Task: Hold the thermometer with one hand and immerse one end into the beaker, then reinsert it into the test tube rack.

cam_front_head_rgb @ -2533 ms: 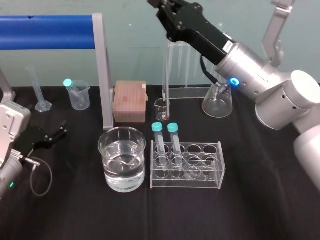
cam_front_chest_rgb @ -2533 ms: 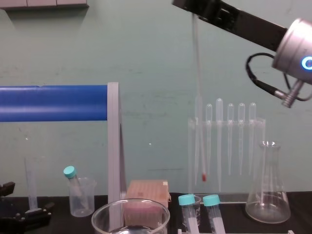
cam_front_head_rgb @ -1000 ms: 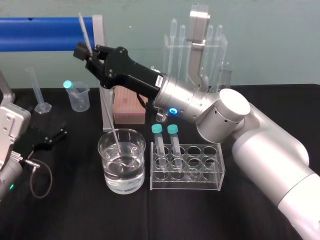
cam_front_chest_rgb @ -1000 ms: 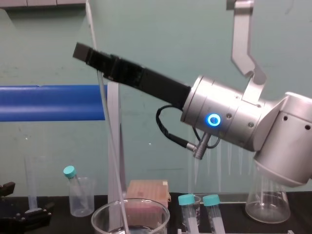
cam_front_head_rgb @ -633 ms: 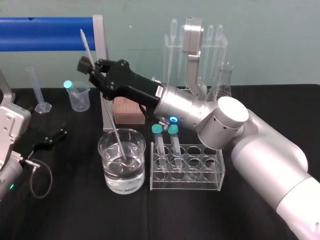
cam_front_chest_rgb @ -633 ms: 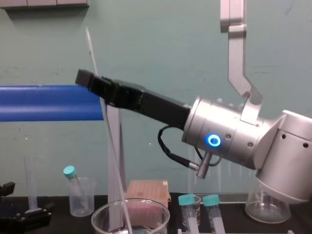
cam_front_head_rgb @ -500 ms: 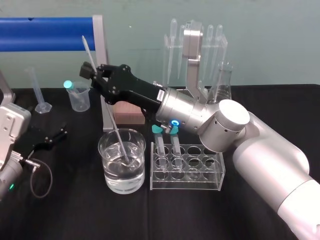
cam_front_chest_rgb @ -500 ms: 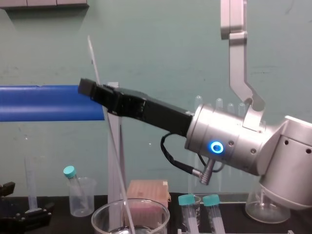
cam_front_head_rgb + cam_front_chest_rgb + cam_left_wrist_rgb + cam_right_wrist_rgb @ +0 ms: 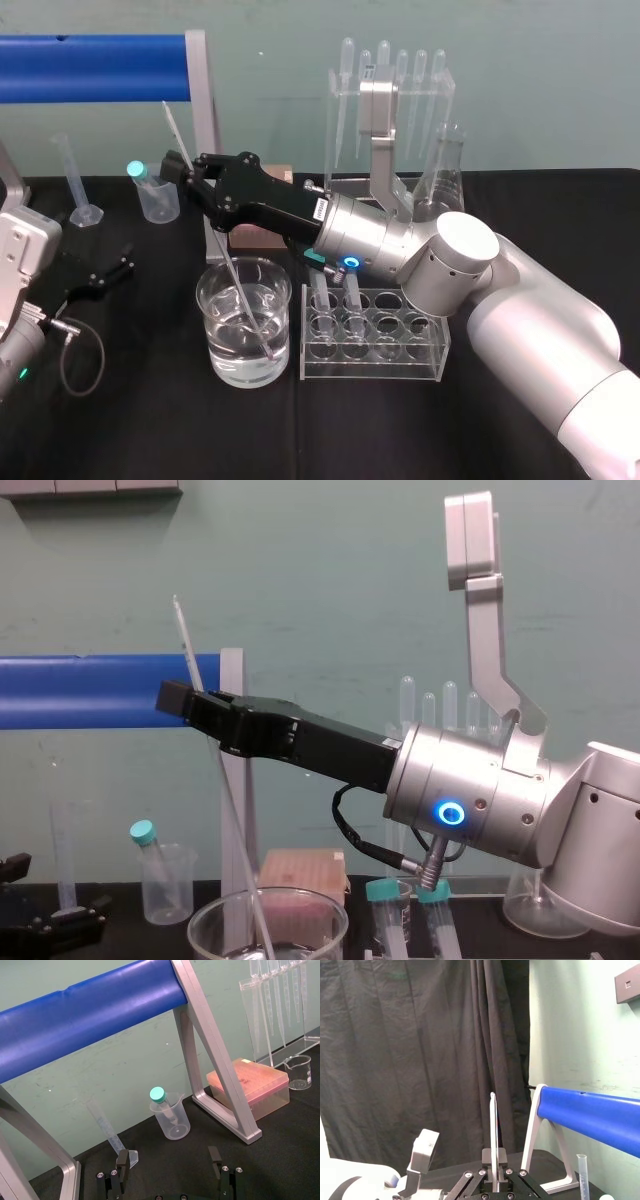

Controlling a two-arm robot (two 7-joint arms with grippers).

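Black cloth covers the worktop (image 9: 150,420), and a pale green wall stands behind it. Over the worktop's left-centre hangs the right gripper (image 9: 186,166), its jaws closed on the thermometer (image 9: 228,262) a little below the rod's top end, so most of the length hangs under the hold. The rod is tilted, with its top towards the rear left corner. Its lower end sits under the water in the beaker (image 9: 214,340), towards the side nearest the test tube rack (image 9: 400,348) (whether the tip touches the glass bottom I cannot tell). The beaker stands towards the front, just to the left of the rack. The rack carries two teal-capped tubes (image 9: 322,305) at its left end. At the worktop's left edge rests the left gripper (image 9: 118,262), parked, fingers spread and empty.

The thermometer looks light, stiff, smooth and brittle. With so high a hold the tip will likely swing, so a sideways knock on the beaker's rim could snap it. A firm, gentle pinch on the upper shaft seems right.
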